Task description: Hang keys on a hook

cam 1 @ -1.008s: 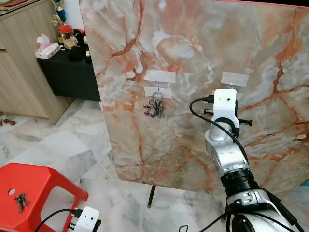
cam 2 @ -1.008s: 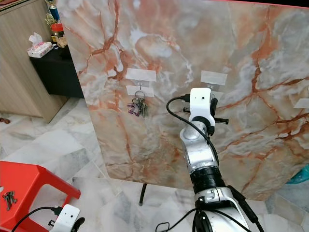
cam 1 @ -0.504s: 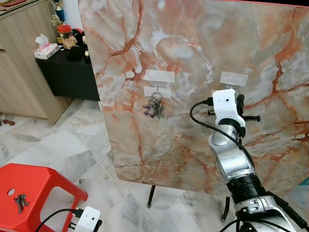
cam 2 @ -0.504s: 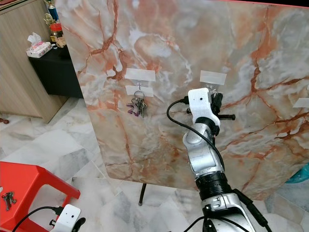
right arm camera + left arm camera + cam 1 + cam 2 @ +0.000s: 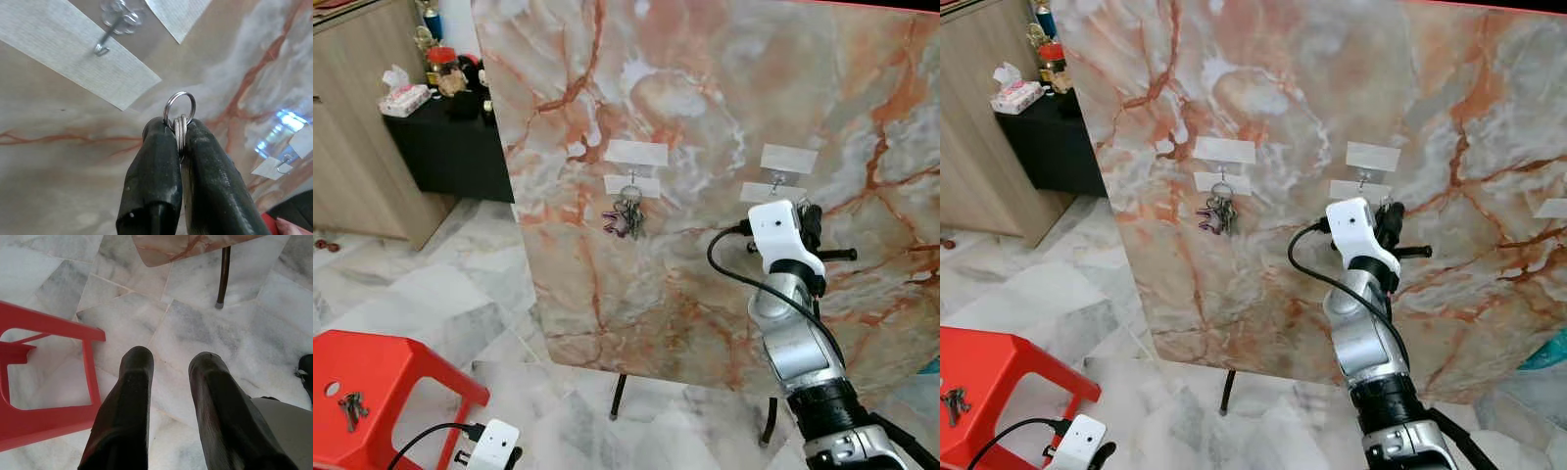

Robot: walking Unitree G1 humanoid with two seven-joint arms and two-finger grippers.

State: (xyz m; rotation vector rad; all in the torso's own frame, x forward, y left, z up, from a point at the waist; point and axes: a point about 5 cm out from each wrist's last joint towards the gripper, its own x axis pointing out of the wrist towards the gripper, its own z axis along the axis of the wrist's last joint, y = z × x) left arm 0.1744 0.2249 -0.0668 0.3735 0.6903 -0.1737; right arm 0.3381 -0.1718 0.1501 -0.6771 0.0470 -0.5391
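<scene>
A marble-patterned board (image 5: 705,117) stands upright with taped metal hooks on it. One bunch of keys (image 5: 627,217) hangs from the left hook. My right gripper (image 5: 179,126) is raised just below the middle hook (image 5: 773,179) and is shut on a silver key ring (image 5: 179,105), whose loop sticks up between the fingertips. In the right wrist view that hook (image 5: 113,22) is a short way off, apart from the ring. Another bunch of keys (image 5: 350,406) lies on the red stool (image 5: 401,372). My left gripper (image 5: 172,362) hangs low over the floor, open, beside the stool.
A third taped hook (image 5: 1552,208) sits at the board's right edge. The board rests on thin dark legs (image 5: 620,397) on a marble floor. A wooden cabinet (image 5: 352,127) and a black side table (image 5: 450,147) with a tissue box and jars stand at the left.
My right arm has dropped lower and a little to the right, so the middle hook and its lower tape now show above the wrist. The left arm has stayed put.
</scene>
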